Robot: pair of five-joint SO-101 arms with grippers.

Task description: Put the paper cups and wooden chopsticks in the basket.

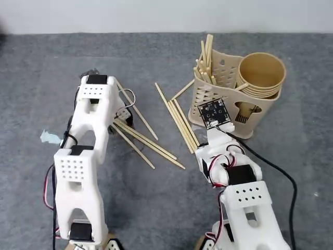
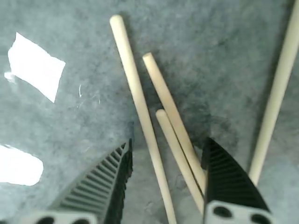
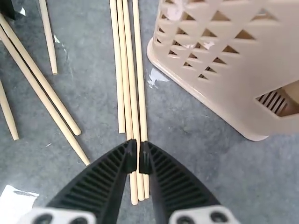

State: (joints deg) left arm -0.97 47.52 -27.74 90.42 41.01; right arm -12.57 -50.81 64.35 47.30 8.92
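Right gripper (image 3: 138, 156) closed to a thin slit, low over a bundle (image 3: 125, 70) of four chopsticks. Cannot tell whether pinching one or merely touching. Bundle flat on the grey mat (image 1: 156, 208), sticks side by side, passing under the jaw tips and running on just beside the basket (image 3: 224, 79), close to its latticed wall but not touching it.

Left gripper (image 2: 168, 161) part open, well apart from the basket on its left-arm side. Straddling three loose chopsticks (image 2: 135, 93) that lie flat on the mat between the jaws, gripping nothing. One more stick just outside one jaw. White paper scrap (image 2: 37, 65) on the mat near these sticks.

Between the two grippers, farther from the basket than the bundle, more chopsticks (image 3: 41, 80) slanting across the mat.

Inside the basket, stacked cups (image 1: 263, 73) in the compartment away from the arms' gap. Upright chopsticks (image 1: 206, 60) in the other compartment, ends poking above the rim.
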